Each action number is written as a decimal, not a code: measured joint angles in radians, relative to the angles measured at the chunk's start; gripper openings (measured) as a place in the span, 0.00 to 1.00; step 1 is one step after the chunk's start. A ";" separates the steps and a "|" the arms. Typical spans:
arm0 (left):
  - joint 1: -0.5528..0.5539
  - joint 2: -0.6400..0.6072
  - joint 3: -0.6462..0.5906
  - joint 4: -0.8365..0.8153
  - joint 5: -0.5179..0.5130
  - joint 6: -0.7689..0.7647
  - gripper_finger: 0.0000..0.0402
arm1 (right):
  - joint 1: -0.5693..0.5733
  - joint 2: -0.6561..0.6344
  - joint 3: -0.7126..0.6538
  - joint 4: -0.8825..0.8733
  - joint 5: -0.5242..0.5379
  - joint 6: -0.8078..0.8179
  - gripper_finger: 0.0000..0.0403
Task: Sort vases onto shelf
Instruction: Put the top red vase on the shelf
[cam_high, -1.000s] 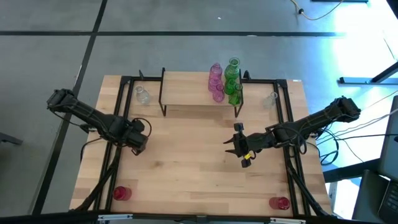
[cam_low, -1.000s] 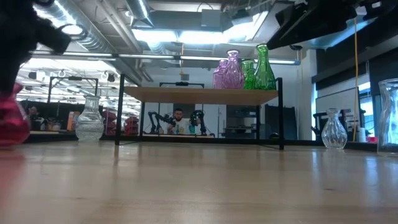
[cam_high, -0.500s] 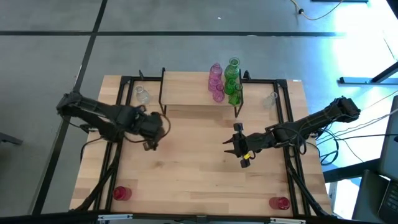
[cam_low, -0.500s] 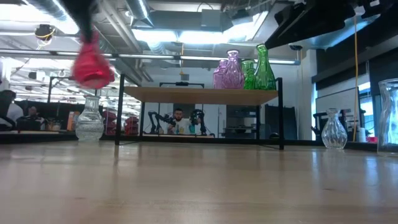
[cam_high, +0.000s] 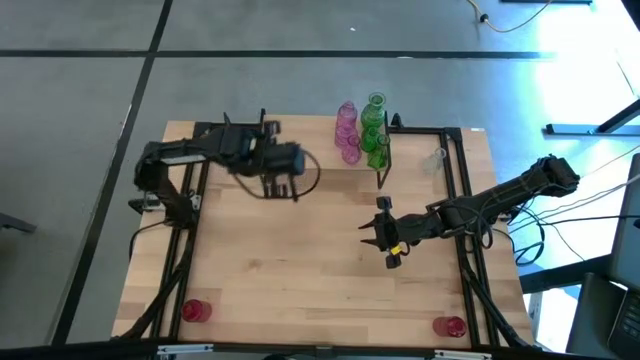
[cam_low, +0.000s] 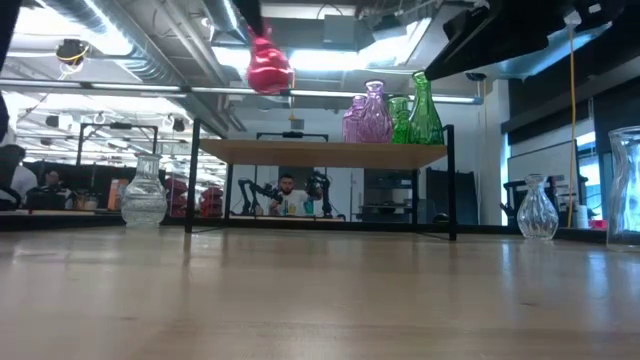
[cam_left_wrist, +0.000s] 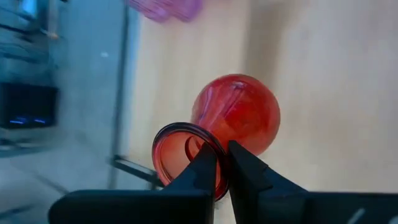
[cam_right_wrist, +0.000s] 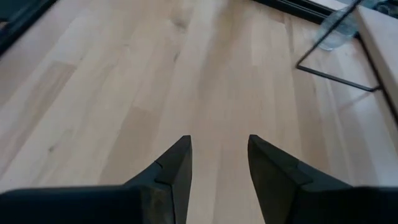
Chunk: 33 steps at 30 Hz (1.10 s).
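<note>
The left gripper (cam_left_wrist: 216, 167) fingers pinch the rim of a round-bellied red glass vase (cam_left_wrist: 239, 119) above the light-wood shelf (cam_low: 320, 153); the right gripper (cam_right_wrist: 217, 163) fingers are spread apart.

No text, label, brand, number or sign can be read in any view: nothing legible on the vases, the shelf, the table, the arms or in the room behind.

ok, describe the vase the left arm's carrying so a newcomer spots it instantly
Find the low wooden shelf at the table's far edge. Above its left half, the left end effector pinches a round-bellied red vase by its rim. It is the only vase in the air; the pink and green ones stand on the shelf's right end.
</note>
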 joint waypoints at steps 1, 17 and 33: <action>0.021 0.019 0.026 0.001 -0.016 0.045 0.04 | 0.000 0.000 0.000 -0.001 0.010 0.003 0.35; 0.317 0.268 0.135 0.271 0.032 0.698 0.05 | 0.000 -0.001 -0.007 -0.008 0.014 0.074 0.35; 0.424 0.294 0.122 0.369 0.177 0.699 0.05 | 0.000 -0.001 -0.055 0.016 0.031 0.084 0.35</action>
